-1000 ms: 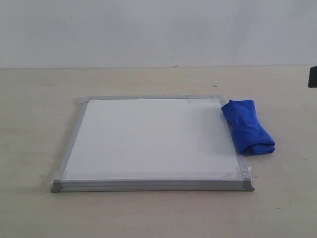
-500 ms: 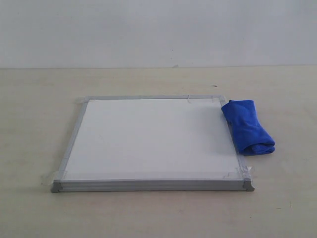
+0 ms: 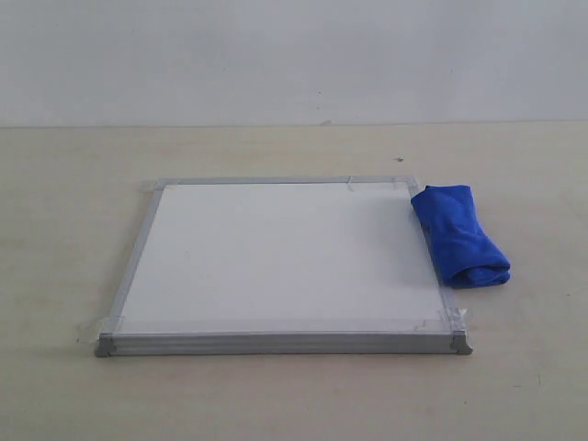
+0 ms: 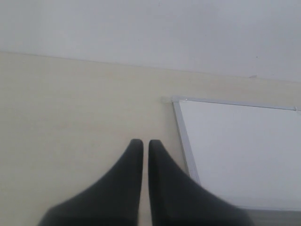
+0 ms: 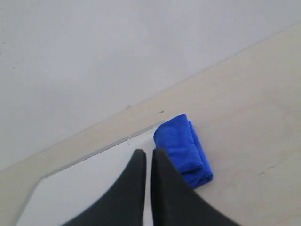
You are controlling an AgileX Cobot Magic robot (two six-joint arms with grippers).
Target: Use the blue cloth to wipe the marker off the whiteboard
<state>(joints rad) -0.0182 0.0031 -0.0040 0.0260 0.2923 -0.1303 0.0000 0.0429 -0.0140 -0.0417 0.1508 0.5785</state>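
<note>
My left fingers point(image 4: 139, 144) sit nearly closed on nothing, over bare bench point(image 4: 70, 103) beside the whiteboard point(image 4: 235, 150); my right fingers point(image 5: 143, 155) are equally narrow and empty; the blue cloth point(image 5: 184, 148) lies just beyond them against the board's edge, handy for grasping, I judge; no marker line shows; no containers here.

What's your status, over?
Left end effector shut, empty; right end effector same. Cloth at board's right edge, ungrasped. No marker line visible on board. Nothing in the way.
</note>
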